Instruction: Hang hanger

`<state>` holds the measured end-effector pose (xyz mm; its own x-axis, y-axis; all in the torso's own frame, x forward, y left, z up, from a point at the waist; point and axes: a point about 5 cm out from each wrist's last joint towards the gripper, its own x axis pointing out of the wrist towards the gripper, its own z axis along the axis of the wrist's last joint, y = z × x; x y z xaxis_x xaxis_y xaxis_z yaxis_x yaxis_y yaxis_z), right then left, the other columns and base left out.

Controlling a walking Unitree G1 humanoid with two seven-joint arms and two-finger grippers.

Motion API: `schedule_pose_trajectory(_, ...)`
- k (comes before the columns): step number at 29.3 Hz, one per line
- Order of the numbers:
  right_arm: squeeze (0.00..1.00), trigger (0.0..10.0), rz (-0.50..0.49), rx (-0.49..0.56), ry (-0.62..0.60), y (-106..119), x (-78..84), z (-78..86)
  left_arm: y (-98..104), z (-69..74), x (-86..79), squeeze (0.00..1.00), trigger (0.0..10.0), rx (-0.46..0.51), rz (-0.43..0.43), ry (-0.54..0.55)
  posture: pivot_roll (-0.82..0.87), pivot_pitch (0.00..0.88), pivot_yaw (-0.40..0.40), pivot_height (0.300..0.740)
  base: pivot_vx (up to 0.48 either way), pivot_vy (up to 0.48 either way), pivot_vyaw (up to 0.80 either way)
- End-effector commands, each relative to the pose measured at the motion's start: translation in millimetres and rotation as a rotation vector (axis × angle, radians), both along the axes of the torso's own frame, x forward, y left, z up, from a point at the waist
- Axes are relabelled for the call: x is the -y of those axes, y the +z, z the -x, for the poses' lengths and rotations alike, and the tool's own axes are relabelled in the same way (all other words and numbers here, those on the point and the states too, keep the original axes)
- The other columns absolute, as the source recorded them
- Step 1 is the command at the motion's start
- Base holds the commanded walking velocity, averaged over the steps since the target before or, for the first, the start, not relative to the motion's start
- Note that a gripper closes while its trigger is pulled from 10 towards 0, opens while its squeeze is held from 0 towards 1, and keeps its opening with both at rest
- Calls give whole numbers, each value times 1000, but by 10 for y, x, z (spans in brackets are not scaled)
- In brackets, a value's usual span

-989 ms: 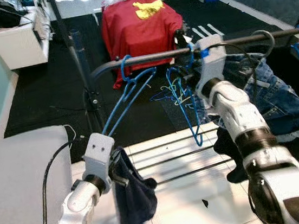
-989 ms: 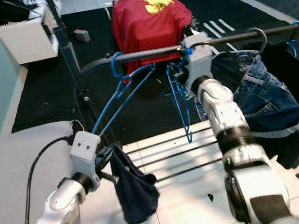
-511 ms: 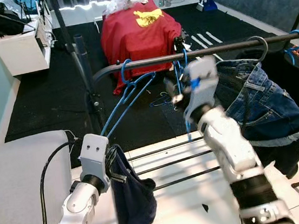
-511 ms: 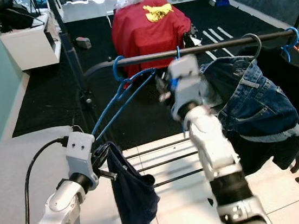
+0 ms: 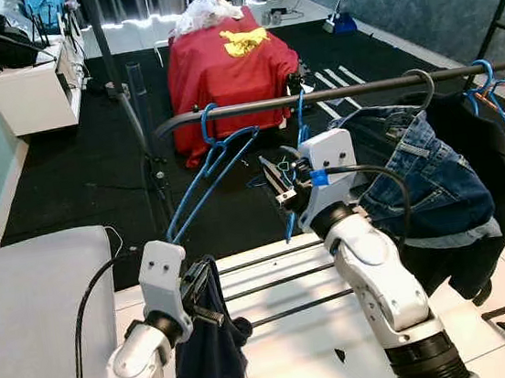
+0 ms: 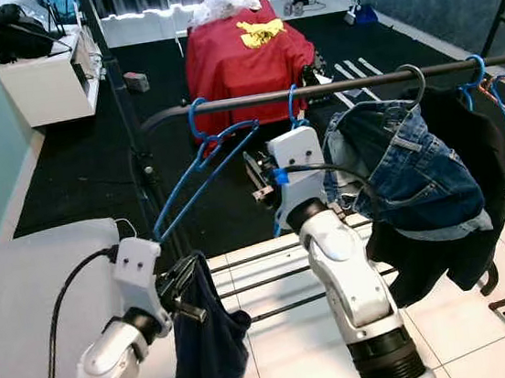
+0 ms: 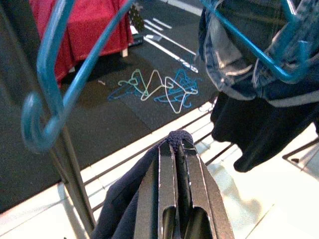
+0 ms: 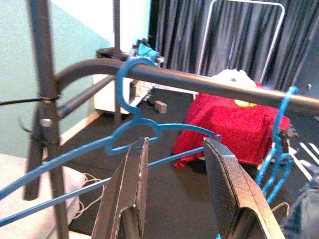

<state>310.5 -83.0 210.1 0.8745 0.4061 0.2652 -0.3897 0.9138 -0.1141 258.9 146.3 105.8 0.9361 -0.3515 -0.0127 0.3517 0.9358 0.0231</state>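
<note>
Rail (image 5: 351,91) runs across the head views from a bent left end to the right edge, dark and roughly level. A blue hanger (image 5: 208,162) hooks over it near that left end; its long arms slope down and toward the robot's left, empty of clothing. A second blue hanger's hook (image 5: 301,114) catches the rail nearer its middle, with jeans (image 5: 425,168) draped just to its right. The right gripper (image 5: 274,179) sits below the rail, between the two hooks, its fingers spread and holding nothing. The left gripper (image 5: 205,292) is lower, near the left end of the rail's stand, pinching a dark cloth (image 5: 204,361) that hangs down limp.

Left wrist view: the fingers (image 7: 167,169) are pressed together on a fold of the cloth (image 7: 124,204), and a blue hook (image 7: 42,99) curves close by, beside the stand's post.

Right wrist view: the open fingers (image 8: 132,184) point up at the rail (image 8: 199,84), and the hanger (image 8: 132,107) hangs straight ahead, its hook over the bar and its arms sloping down past the fingertips. The right arm looks the nearer one to it.
</note>
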Motion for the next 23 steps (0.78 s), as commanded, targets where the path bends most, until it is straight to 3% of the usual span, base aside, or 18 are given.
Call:
schedule_pose_trajectory(1, 0, 10000, -1, 36, 20, 64, -38, 21, -55, 16, -76, 0, 10000, -8, -14, 17, -3, 42, -51, 740, 0, 0, 0)
schedule_pose_trajectory(5, 0, 10000, 4, 60, 56, 120, -91, 32, -146, 53, -147, 0, 10000, -28, -60, 19, -6, 35, -57, 740, 0, 0, -105)
schedule_pose_trajectory(23, 0, 10000, 19, 70, 81, 124, -151, 55, -206, 25, -53, 0, 10000, -6, -69, -24, 3, 0, -53, 740, 0, 0, -800)
